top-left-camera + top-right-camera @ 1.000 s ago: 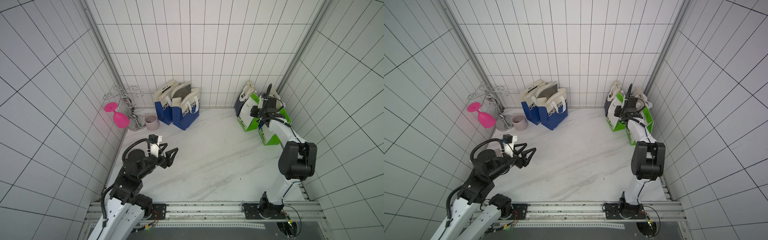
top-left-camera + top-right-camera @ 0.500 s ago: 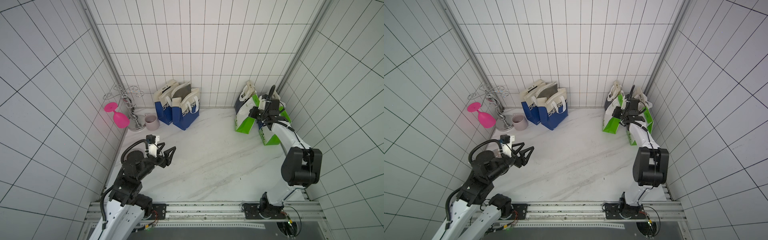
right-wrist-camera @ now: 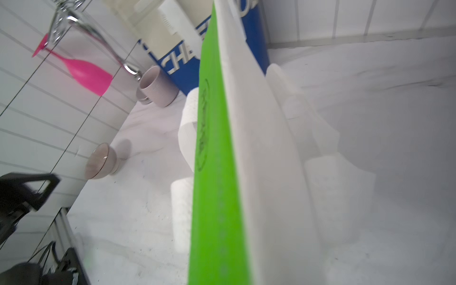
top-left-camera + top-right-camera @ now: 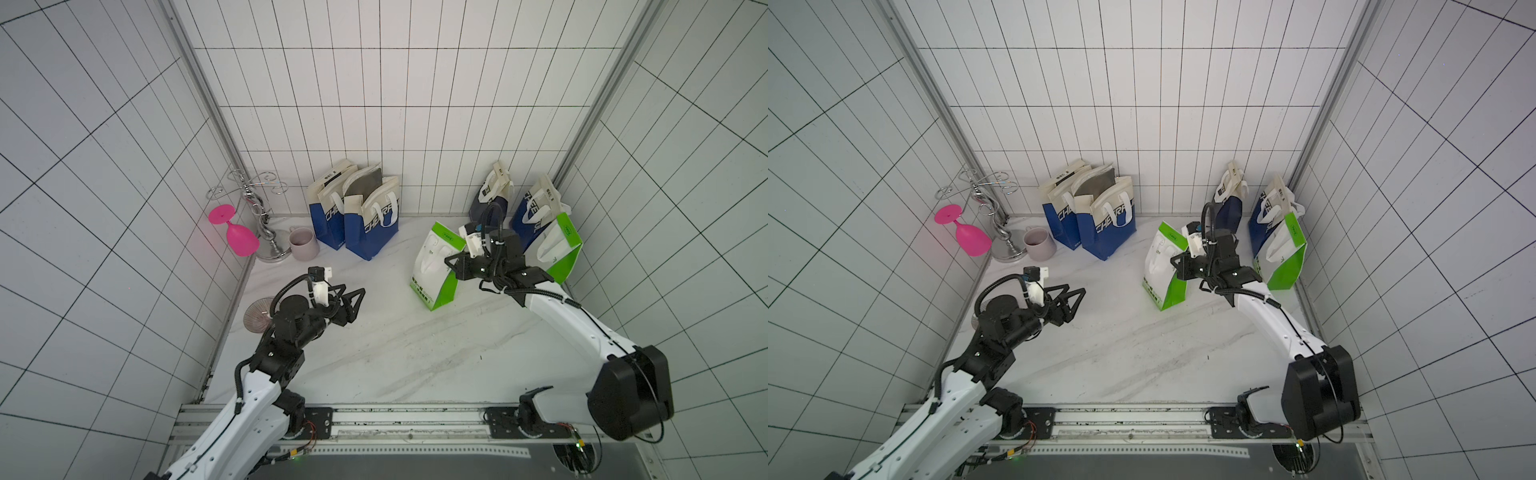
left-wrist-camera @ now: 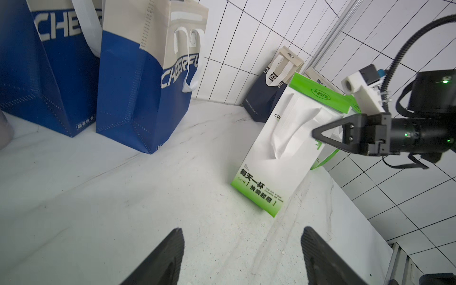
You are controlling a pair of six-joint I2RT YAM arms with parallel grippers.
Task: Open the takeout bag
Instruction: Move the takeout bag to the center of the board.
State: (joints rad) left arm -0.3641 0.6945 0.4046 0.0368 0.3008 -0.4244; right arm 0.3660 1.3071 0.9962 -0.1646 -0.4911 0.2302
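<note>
The takeout bag (image 4: 433, 266) (image 4: 1160, 266) is white with green sides and a green top band. It stands tilted on the marble table, right of centre. My right gripper (image 4: 449, 262) (image 4: 1175, 262) is shut on the bag's upper edge; the left wrist view shows its black tip (image 5: 315, 133) pressed into the bag (image 5: 276, 153) by the white handle. In the right wrist view the green top band (image 3: 217, 153) fills the middle and hides the fingers. My left gripper (image 4: 359, 296) (image 4: 1080, 294) (image 5: 243, 234) hangs open over bare table, well left of the bag.
A second green and white bag (image 4: 559, 249) and two dark blue bags (image 4: 490, 199) stand in the back right corner. Two blue bags (image 4: 368, 220) lean at the back wall. A pink glass (image 4: 237, 233), metal rack (image 4: 262, 216), mug (image 4: 303, 243) and clear glass (image 4: 258, 320) sit along the left wall.
My right gripper has shut on the takeout bag's top and pulled it out of the back right corner toward the middle, tilting it. The left gripper has shifted only slightly.
</note>
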